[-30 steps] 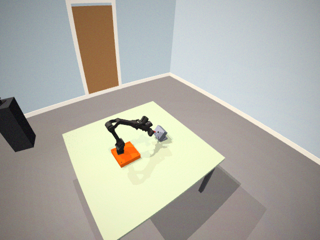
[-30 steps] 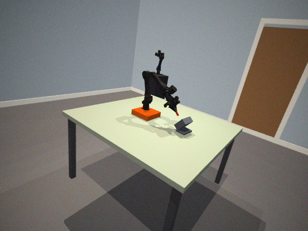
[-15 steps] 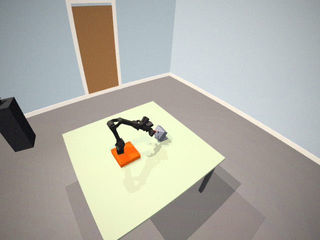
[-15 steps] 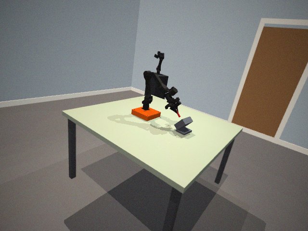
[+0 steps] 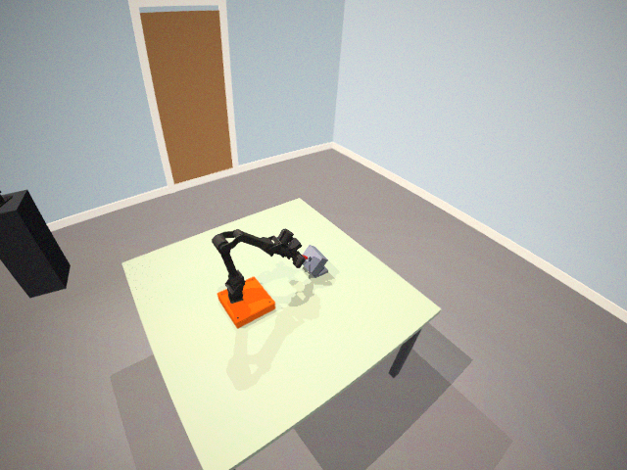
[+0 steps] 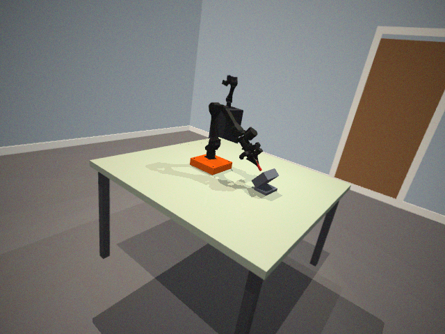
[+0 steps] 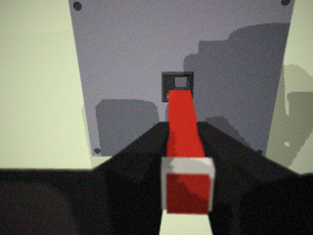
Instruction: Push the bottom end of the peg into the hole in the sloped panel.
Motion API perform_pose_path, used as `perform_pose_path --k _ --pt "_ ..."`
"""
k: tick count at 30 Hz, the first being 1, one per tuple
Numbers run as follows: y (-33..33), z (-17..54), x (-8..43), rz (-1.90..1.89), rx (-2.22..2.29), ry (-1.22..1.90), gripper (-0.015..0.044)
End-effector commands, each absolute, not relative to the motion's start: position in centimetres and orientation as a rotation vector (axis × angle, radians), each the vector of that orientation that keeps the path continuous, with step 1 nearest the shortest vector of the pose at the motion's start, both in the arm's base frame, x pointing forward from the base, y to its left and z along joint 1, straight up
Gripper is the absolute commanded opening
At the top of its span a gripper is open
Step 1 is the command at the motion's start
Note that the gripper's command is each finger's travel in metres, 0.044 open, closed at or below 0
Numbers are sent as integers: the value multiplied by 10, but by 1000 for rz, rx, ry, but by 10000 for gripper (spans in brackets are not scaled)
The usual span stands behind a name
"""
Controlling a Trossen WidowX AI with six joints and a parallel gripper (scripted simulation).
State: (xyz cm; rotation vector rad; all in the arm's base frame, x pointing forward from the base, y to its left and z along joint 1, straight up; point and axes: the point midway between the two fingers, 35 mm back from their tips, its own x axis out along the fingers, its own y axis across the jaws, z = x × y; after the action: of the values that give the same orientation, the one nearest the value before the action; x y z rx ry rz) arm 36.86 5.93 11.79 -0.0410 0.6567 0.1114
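A red square peg (image 7: 182, 122) (image 6: 259, 165) (image 5: 305, 257) is held between the fingers of my gripper (image 7: 182, 131) (image 6: 256, 161). The gripper is shut on it. In the wrist view the peg's near end has a pale rim and its far end points at the panel. The grey sloped panel (image 7: 127, 59) (image 5: 316, 261) (image 6: 265, 177) has one square hole (image 7: 177, 78) in its face. The peg's far end overlaps the hole's lower edge in the wrist view. In the exterior view the peg's tip shows just short of the panel; whether it touches is too small to tell.
The panel stands on a grey foot (image 6: 265, 188) on the pale green table (image 5: 354, 323) (image 6: 201, 204). The arm's orange base (image 5: 246, 302) (image 6: 211, 164) is behind the gripper. Dark round screws (image 7: 77, 6) mark the panel's corners. Arm shadows fall across the panel face.
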Motion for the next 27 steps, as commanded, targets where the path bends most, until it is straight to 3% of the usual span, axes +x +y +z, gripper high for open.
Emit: perform_pose_path --k 1,27 --pt "60 115 372 112 -38 655 0" --pt "61 108 380 110 -40 657 0"
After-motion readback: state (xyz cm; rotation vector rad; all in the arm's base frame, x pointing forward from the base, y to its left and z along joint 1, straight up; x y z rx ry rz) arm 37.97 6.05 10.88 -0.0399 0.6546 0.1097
